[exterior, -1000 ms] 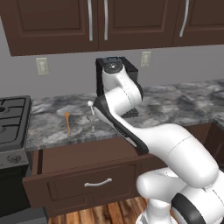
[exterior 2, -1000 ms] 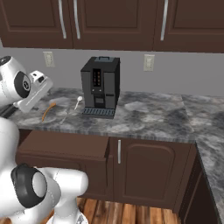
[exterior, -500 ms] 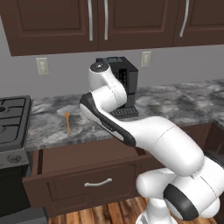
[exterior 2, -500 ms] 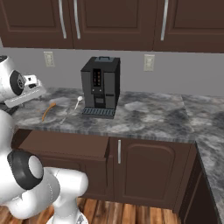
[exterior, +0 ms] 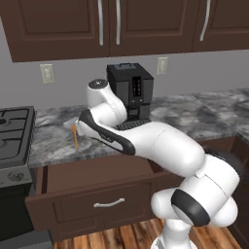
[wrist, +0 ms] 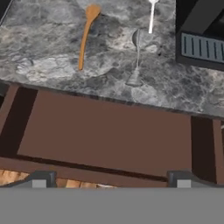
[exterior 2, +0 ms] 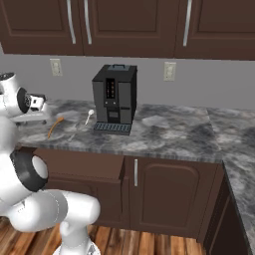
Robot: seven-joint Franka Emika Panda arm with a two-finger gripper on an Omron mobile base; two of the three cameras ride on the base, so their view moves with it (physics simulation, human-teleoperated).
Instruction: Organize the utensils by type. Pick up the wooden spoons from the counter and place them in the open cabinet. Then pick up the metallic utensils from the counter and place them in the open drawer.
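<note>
Gripper [wrist: 111,178] held wide apart, nothing between fingertips, poised over open drawer [wrist: 109,135]. Drawer seen pulled out below counter [wrist: 43,61] edge, interior bare brown. Wooden spoon [wrist: 85,35] laid on counter, bowl away from drawer, handle angled toward it. Grey slender utensil [wrist: 136,57] laid beside it nearer coffee machine [wrist: 201,33]; white spoon [wrist: 151,17] farther back, beside machine.

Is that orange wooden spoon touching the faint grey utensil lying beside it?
Apart. The hand view shows bare marbled counter between the wooden spoon and the grey utensil.
</note>
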